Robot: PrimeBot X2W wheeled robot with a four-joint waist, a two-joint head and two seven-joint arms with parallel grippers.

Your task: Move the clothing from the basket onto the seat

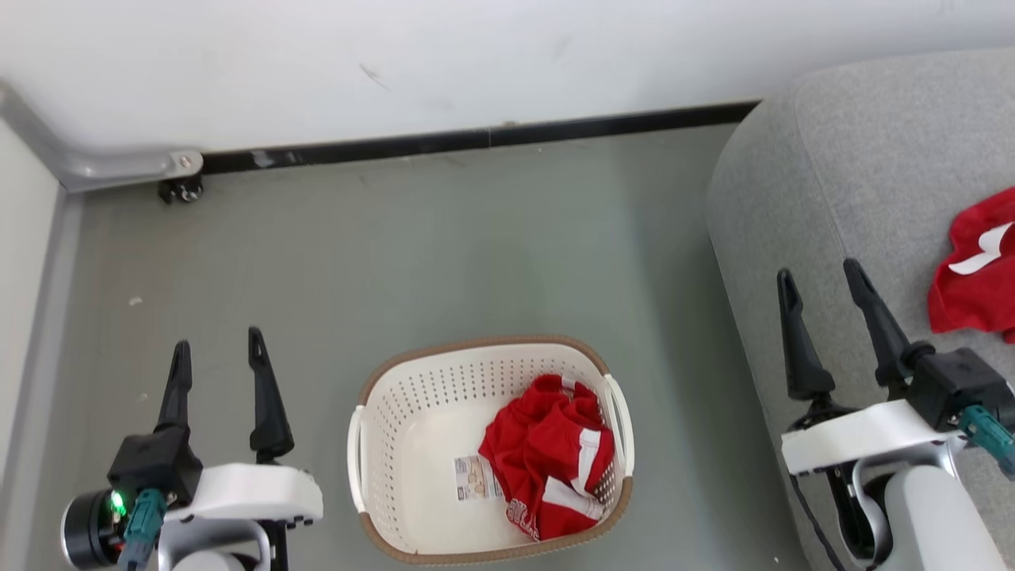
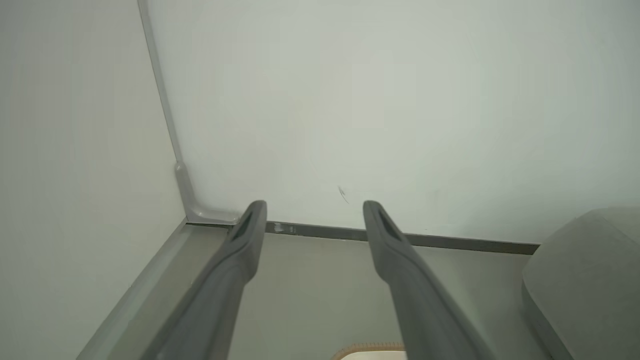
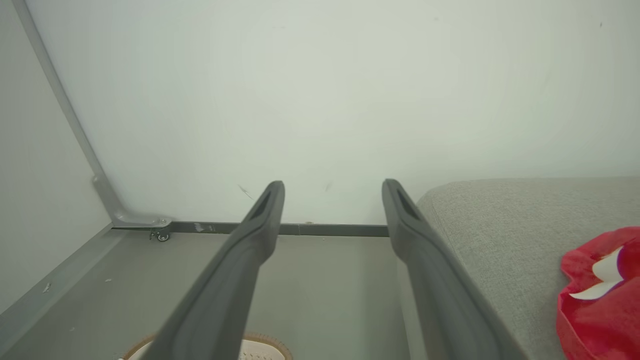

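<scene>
While a crumpled heap of red clothing (image 1: 551, 464) with white trim lies in the right half of the basket (image 1: 412, 396), you have another red piece (image 1: 974, 274) lying on the seat (image 1: 856, 159) to your right. I judge the job part done and a fresh pick the step in hand. Your left fingers (image 1: 264, 396) stand wide and empty over the floor (image 1: 396, 238) beside the basket. Your right fingers (image 1: 797, 349) stand wide and empty at the seat's near edge, apart from the piece on it. Next you need to bring one pair down into the basket and close on a raised fold, clear of the perforated wall. You cannot tell how many garments make up the heap, nor read its print. The piece on the seat is cut off at the head view's edge, and the basket's label (image 1: 474, 477) is too small to read.
</scene>
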